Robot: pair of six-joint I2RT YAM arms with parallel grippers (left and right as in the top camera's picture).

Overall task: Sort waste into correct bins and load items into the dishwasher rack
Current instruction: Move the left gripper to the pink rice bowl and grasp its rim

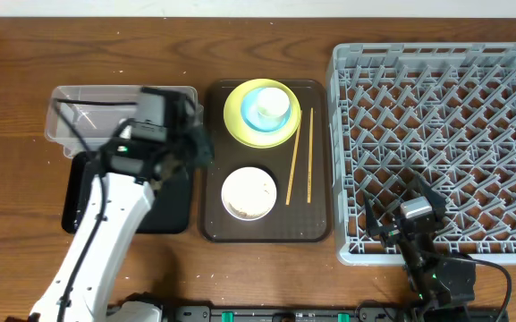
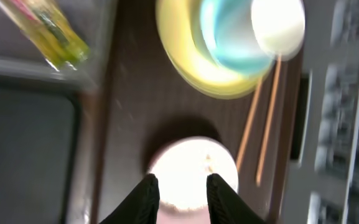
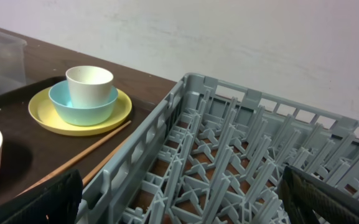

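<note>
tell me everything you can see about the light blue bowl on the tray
The light blue bowl is round and smooth, plastic by its look. It stands upright in the middle of the round yellow plate. A small white cup stands inside it and rises above its rim; nothing else shows in it. Bowl and plate sit at the upper end of the dark brown serving tray in the overhead view, with the pair of wooden chopsticks lying beside them.
</note>
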